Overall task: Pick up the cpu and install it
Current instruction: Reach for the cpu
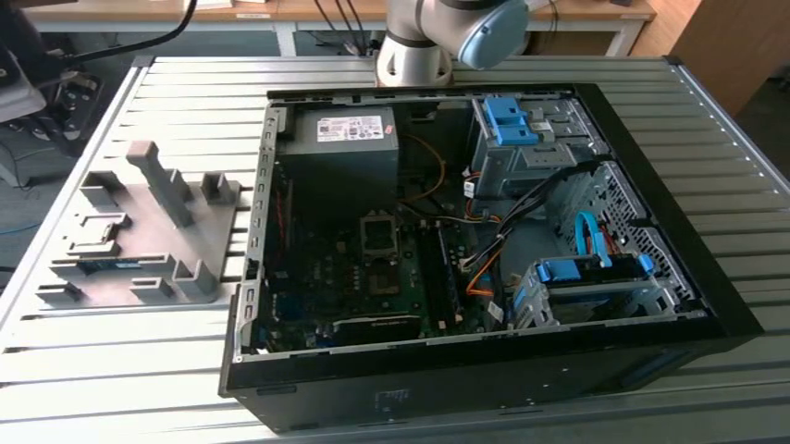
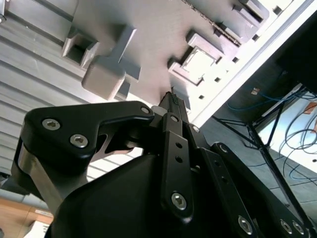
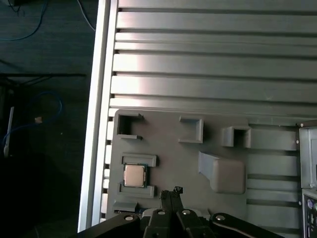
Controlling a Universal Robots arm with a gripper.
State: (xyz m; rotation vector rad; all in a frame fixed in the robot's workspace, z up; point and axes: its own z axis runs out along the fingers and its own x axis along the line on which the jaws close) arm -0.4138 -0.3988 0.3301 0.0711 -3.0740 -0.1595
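End effector: shut, tips pressed together with nothing between them, hanging over the grey holder tray, near the cpu but clear of it
cpu: lying flat in a square pocket of that tray, silvery-tan face up, on the tray side closest to the counter's edge
first wrist view: straight-down look, so a clean read of the pocket walls around the chip, plus a taller grey block a bit further along the tray
second wrist view: low slanted look past the black links and the fingers, chip face glaring almost white, pocket walls standing up around it
exterior view: the wider layout, open computer case with motherboard, grey power supply box and blue drive brackets; tray just beside the case on the exterior view's left; arm base behind the case
counter: light metal, ribbed in long slats, carrying both case and tray
room: wooden desks along the back, dark floor with loose blue cables past the counter edge
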